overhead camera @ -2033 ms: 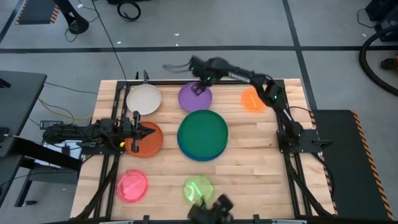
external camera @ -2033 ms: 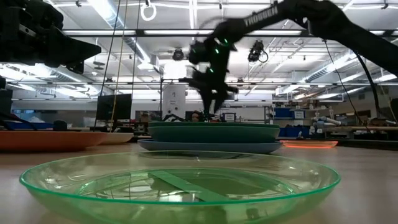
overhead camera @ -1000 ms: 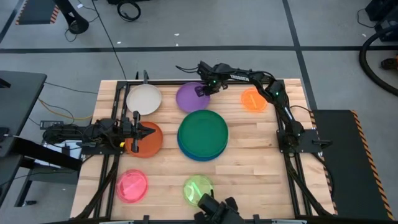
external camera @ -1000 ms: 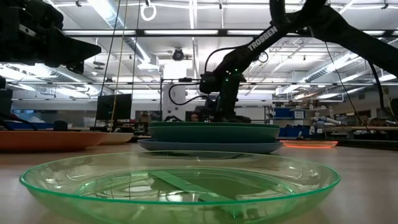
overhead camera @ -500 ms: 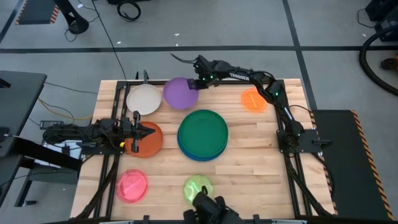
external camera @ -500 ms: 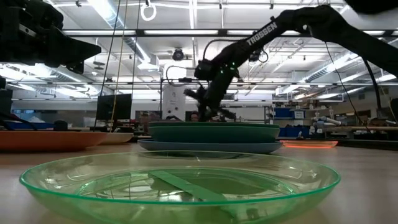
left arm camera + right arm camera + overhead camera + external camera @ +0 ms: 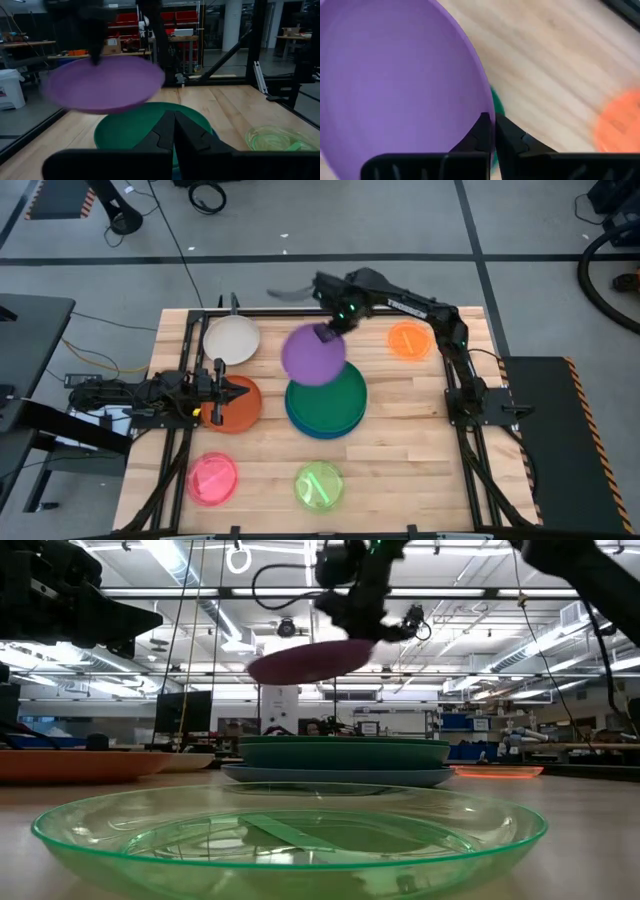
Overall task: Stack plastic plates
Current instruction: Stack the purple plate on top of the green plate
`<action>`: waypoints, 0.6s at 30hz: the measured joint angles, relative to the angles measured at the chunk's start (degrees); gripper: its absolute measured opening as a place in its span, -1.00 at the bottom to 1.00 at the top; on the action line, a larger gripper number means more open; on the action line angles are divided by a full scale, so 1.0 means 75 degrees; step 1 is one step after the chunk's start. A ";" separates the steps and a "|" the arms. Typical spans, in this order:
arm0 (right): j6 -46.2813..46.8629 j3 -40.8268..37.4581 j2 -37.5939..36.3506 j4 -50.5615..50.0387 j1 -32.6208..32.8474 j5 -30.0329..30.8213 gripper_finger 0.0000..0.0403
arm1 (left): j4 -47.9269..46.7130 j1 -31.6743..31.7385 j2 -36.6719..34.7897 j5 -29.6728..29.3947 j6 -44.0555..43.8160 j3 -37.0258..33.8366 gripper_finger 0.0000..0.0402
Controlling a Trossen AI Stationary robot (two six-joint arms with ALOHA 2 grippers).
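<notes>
My right gripper (image 7: 328, 332) is shut on the purple plate (image 7: 314, 355), which hangs in the air over the far left part of the stack. The stack is a dark green plate (image 7: 330, 398) on a blue one (image 7: 312, 430) at the table's middle. The low view shows the purple plate (image 7: 310, 660) well above the stack (image 7: 345, 752). My left gripper (image 7: 240, 393) is shut and waits above the rust-orange plate (image 7: 228, 412) at the left, touching nothing. Cream (image 7: 232, 340), orange (image 7: 407, 340), pink (image 7: 213, 478) and lime (image 7: 319, 485) plates lie flat on the table. My right gripper pinches the purple plate's rim (image 7: 485, 107) between its two fingers, at the plate's far right edge. The fingers come from above, slanting down from the far side. The plate is lifted clear, slightly tilted, and reaches out from the fingers toward the table's left and near side.
Black frame rails (image 7: 185, 370) run along the table's left and right sides. Bare wood (image 7: 420, 450) lies to the right of the stack and along the near right of the table.
My right gripper has lifted the purple plate off the table at the far middle. It swung the plate first toward the left, then up and toward the near edge. The plate now hangs over the green stack instead of lying flat.
</notes>
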 joint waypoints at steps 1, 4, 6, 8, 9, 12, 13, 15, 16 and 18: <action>0.0099 -0.0078 -0.0097 -0.0238 0.0192 0.0168 -0.94 | 0.0000 0.0002 0.0000 0.0000 0.0000 0.0000 -0.94; 0.0389 -0.0474 -0.0293 -0.0172 0.0758 0.0278 -0.94 | 0.0000 0.0000 -0.0002 0.0002 0.0000 0.0000 -0.94; 0.0543 -0.0794 -0.0369 0.0100 0.1082 0.0278 -0.94 | 0.0000 0.0000 0.0000 0.0000 0.0000 0.0000 -0.94; 0.0603 -0.1137 -0.0390 0.0242 0.1342 0.0288 -0.94 | 0.0001 0.0002 0.0000 0.0002 0.0000 0.0000 -0.94; 0.0601 -0.1322 -0.0388 0.0258 0.1465 0.0349 -0.94 | 0.0000 0.0000 0.0000 0.0002 0.0000 0.0000 -0.94; 0.0603 -0.2046 -0.0510 0.0570 0.1709 0.0472 -0.94 | 0.0000 0.0000 -0.0002 0.0002 0.0000 0.0000 -0.94; 0.0611 -0.2389 -0.0662 0.0855 0.1751 0.0448 -0.94 | 0.0000 0.0000 -0.0001 0.0000 0.0000 0.0000 -0.94; 0.0731 -0.3127 -0.1103 0.1398 0.1793 0.0441 -0.94 | 0.0001 0.0002 0.0000 0.0001 0.0000 0.0000 -0.94; 0.0833 -0.3588 -0.1441 0.1717 0.1789 0.0444 -0.94 | 0.0001 0.0000 0.0000 0.0000 0.0000 0.0000 -0.94; 0.1116 -0.4508 -0.2125 0.2499 0.1686 0.0432 -0.94 | 0.0003 0.0000 -0.0002 0.0002 0.0000 0.0000 -0.94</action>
